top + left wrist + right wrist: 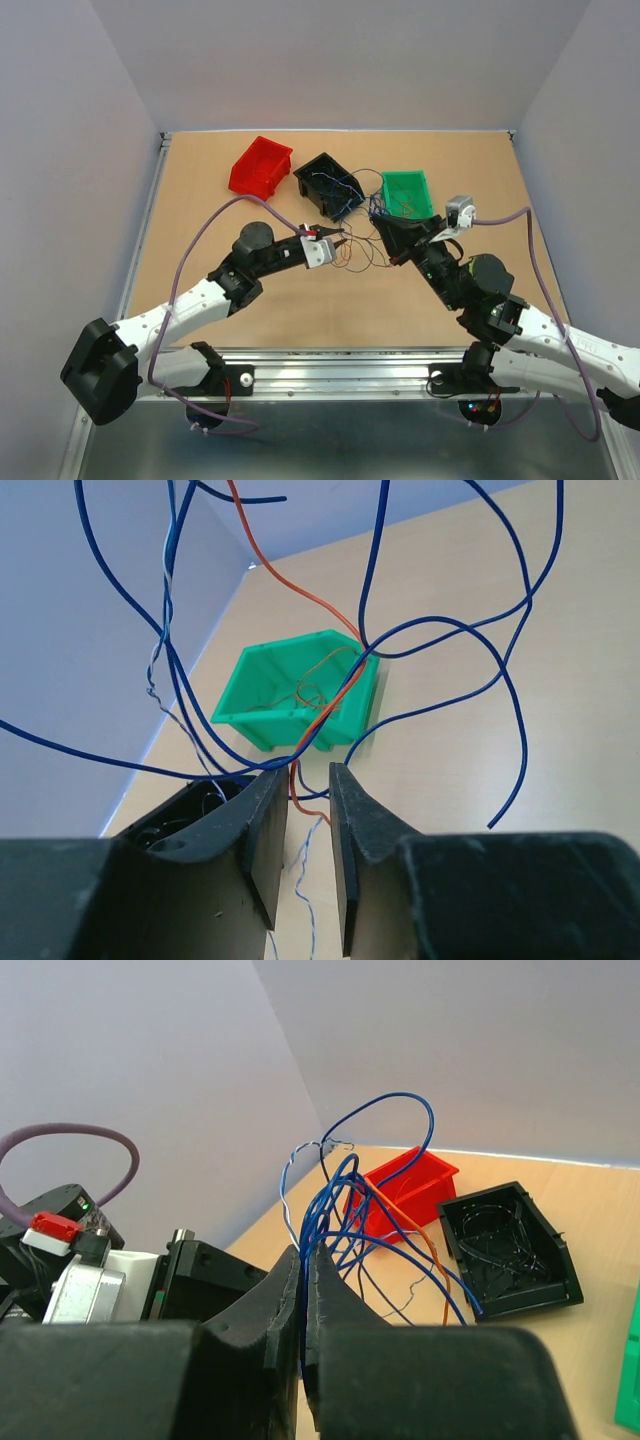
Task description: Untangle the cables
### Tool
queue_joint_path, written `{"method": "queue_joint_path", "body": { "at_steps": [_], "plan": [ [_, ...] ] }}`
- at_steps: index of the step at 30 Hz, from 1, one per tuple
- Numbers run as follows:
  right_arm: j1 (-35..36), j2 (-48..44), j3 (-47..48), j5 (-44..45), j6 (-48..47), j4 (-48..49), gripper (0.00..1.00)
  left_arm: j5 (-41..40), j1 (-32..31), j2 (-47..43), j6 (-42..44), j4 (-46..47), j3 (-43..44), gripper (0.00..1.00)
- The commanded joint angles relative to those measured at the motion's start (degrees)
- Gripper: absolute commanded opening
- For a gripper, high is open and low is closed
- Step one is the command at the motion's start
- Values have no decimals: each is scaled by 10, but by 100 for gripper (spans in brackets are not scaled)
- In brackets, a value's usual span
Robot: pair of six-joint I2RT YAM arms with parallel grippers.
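The cables (352, 190) are thin blue, orange and dark wires strung between my two grippers, and some trail into the bins. My left gripper (336, 238) is open. In the left wrist view an orange wire (296, 786) crosses the gap between its fingertips (268, 810) without being pinched, and blue loops (440, 620) hang above. My right gripper (386, 226) is shut on a bunch of blue cables (338, 1200), which rise from between its pads (290, 1270) and fan out over the table. An orange strand (437, 1260) runs among them.
At the back of the table stand a red bin (262, 166), a black bin (328, 184) holding dark wires, and a green bin (406, 194) holding brownish wires. The green bin (300, 695) lies just ahead of the left fingers. A wall runs close behind.
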Motion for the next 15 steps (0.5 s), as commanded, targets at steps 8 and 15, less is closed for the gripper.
{"method": "queue_joint_path", "body": {
  "at_steps": [8,15],
  "plan": [
    [1,1,15,-4,4,41,0,-33,-20,19,15,39,13,15],
    [1,-20,3,28,-5,39,1,-49,-21,21,12,42,15,0]
  ]
}}
